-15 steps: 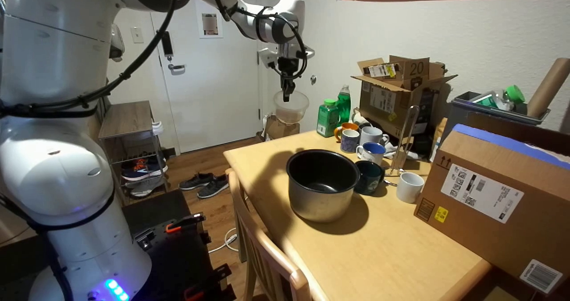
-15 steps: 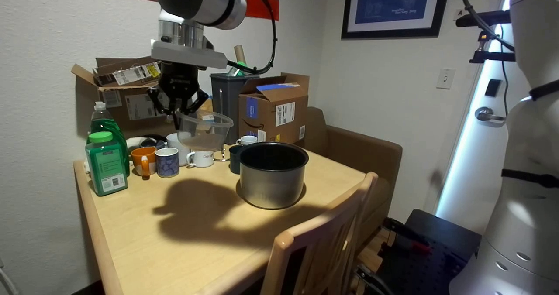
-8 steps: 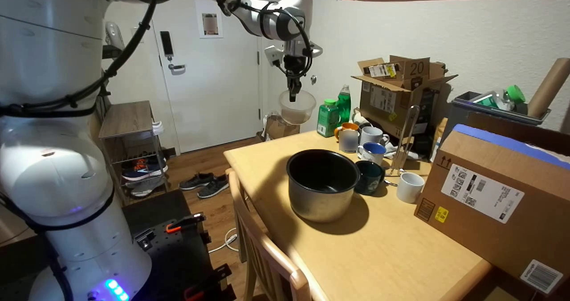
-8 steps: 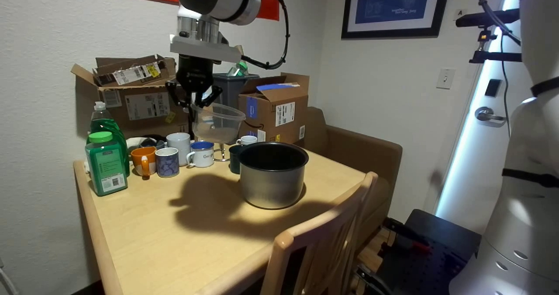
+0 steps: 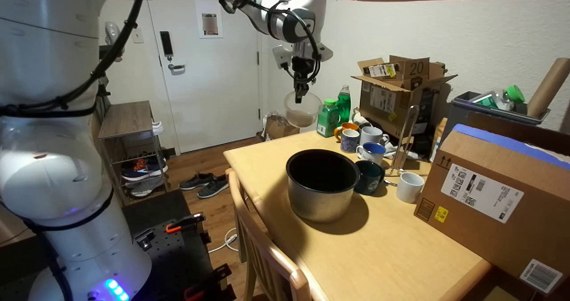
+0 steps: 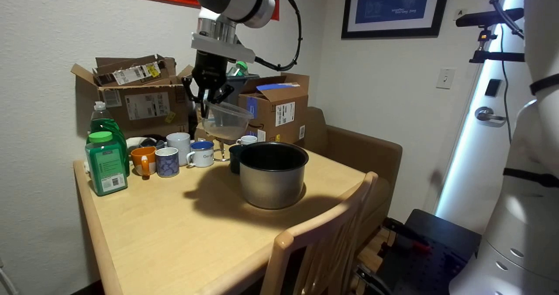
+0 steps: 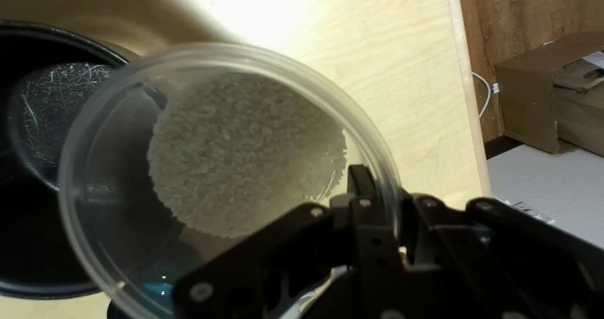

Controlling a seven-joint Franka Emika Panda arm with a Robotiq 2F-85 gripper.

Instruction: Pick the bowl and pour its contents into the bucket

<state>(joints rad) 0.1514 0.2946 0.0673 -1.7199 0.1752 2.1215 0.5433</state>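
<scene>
Compared with half a second ago, the robot arm (image 6: 240, 2) is farther toward 3 o'clock in an exterior view. The wooden table (image 6: 144, 225) below it does not move. The round metal pot (image 6: 271, 188), the task's bucket, stays put on the table too. The clear plastic bowl (image 6: 231, 117) goes along with the arm, so it is nearer to the pot now. In that view it hangs in the air, up toward 11 o'clock from the pot, and it leans a bit, with its 3 o'clock side lower. In the wrist view the bowl's 9 o'clock side covers part of the pot's mouth, but the rest reaches past it, over the table. The gripper (image 7: 384, 189) pinches the bowl's rim between 3 and 4 o'clock there, with one finger inside and one outside. The white rice (image 7: 240, 154) lies spread on the bottom of the bowl. So I think the carrying is almost done, and the pouring is not yet begun. The bowl likely has to go a little farther; if it tips too soon, rice could land on the table.
</scene>
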